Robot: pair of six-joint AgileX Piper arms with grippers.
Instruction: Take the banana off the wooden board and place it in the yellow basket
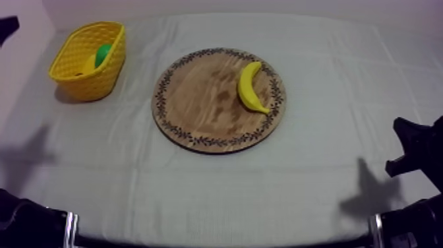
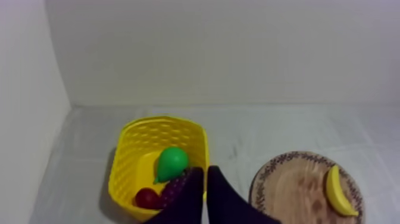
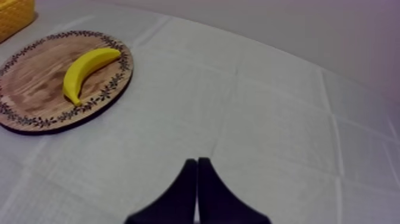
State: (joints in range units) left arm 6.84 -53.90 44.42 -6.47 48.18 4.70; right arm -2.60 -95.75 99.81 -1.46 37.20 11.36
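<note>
**A:** What is worrying you on this worktop (image 1: 329, 171)?

**B:** The wooden board (image 1: 198, 99) is lying in the middle and the yellow basket (image 1: 89, 82) is standing well apart at the far left. A long carry is waiting, and a weak grip could be dropping the fruit between them.

**A:** And the pincers?

**B:** The left pincer (image 2: 205, 173) and right pincer (image 3: 197, 162) are both sitting closed into a narrow wedge, gripping nothing. Coming down unopened, either could be shoving the banana (image 1: 250, 88), which is lying by the board's right rim, off the edge.

**A:** Room in the basket?

**B:** A pear (image 2: 171, 162), grapes (image 2: 177, 189) and a small red fruit (image 2: 146, 197) are already crowding it. The banana may be perching on top and tipping out.

**A:** Any writing?

**B:** I am seeing none, only the board's leafy rim pattern.
</note>
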